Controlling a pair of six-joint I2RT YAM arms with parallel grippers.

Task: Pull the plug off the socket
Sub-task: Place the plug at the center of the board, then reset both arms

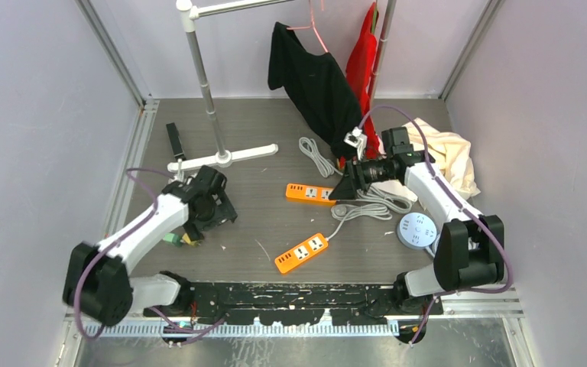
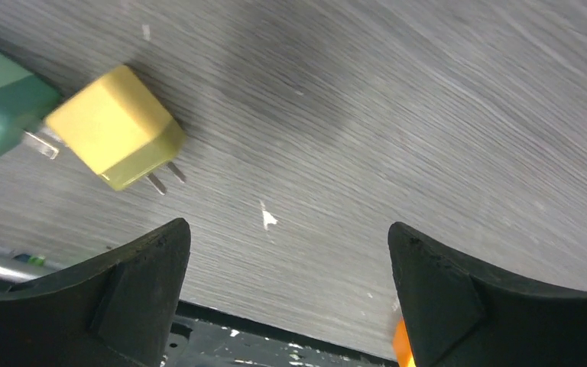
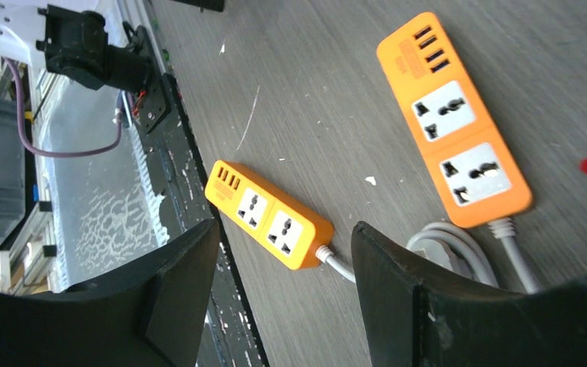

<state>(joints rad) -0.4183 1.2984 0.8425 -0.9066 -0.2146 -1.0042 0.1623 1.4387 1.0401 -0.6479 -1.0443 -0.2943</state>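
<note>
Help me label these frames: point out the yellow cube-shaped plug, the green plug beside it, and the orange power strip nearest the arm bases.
Yellow cube-shaped plug (image 2: pixel 111 126), left wrist view, top face.
Green plug (image 2: pixel 4 99), left wrist view, body side.
Orange power strip nearest the bases (image 1: pixel 303 253), top view, middle of casing.

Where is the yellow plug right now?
The yellow plug lies loose on the left side of the table, right beside a green plug; in the left wrist view it sits upper left, beyond the open left hand.
</note>
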